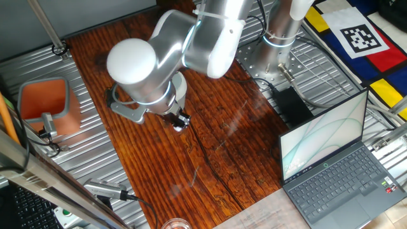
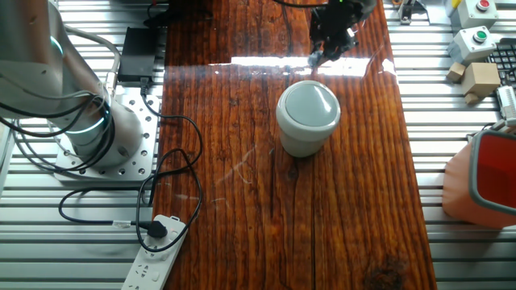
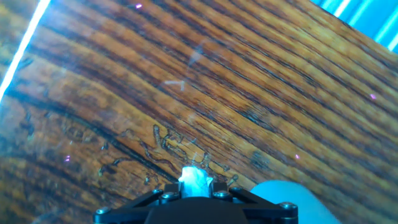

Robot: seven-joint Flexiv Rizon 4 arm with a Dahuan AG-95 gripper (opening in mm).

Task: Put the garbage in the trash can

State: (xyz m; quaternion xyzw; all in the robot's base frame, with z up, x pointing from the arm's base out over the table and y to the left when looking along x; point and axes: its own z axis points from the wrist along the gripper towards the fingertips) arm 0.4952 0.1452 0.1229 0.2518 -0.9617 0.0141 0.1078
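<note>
My gripper is shut on the garbage, a small crumpled whitish wad with a bluish tint, pinched between the dark fingers above the wooden board. The trash can, a pale grey-white round cup, stands upright on the board. In the other fixed view my gripper hangs just beyond the can's far side. A pale blue rounded edge at the hand view's bottom right looks like the can's rim. In one fixed view my gripper shows below the arm's large joint, which partly hides the can.
An orange square-topped container stands on the slatted metal table left of the board, also in the other fixed view. An open laptop sits at the right. A power strip and cables lie by the arm's base.
</note>
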